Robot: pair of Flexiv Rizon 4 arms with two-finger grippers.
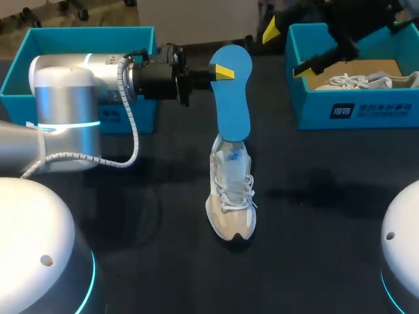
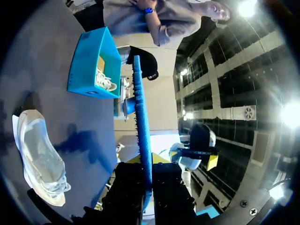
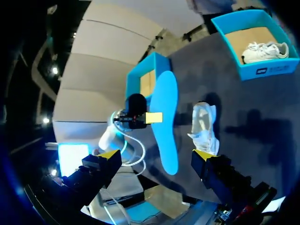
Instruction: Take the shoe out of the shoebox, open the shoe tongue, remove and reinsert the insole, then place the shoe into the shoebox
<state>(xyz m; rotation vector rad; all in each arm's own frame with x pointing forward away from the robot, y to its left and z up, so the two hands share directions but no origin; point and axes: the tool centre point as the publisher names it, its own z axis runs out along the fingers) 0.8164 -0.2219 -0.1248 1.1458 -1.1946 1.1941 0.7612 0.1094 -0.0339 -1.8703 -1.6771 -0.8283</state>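
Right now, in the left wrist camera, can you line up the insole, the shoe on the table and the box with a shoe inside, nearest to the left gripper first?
1. The insole: clamped in the left gripper, sticking out ahead.
2. The shoe: lying on the table beside the gripper.
3. The box: farthest, ahead of the gripper, beyond the shoe.
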